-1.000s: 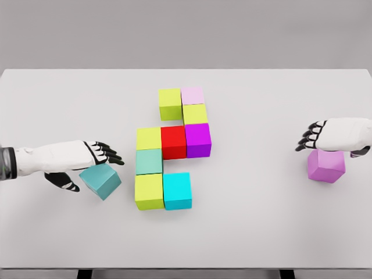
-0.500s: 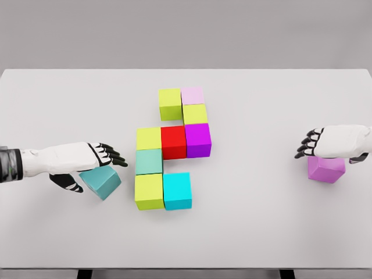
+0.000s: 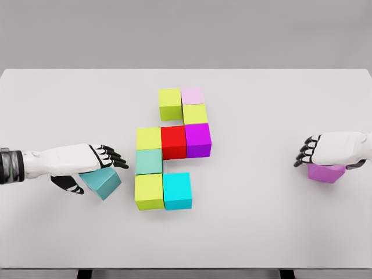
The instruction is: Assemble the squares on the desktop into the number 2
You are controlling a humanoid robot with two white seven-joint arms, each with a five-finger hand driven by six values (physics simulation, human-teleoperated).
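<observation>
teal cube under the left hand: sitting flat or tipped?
Sitting flat. The teal cube sits rotated under the left hand, its edges skewed against the square-on cubes of the assembled shape.

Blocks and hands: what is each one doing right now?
Teal block: loose, rotated, under left hand.
Purple block: loose, under right hand.
Middle blocks: joined, flat on table.
Left hand: fingers out.
Right hand: fingers curled.
</observation>
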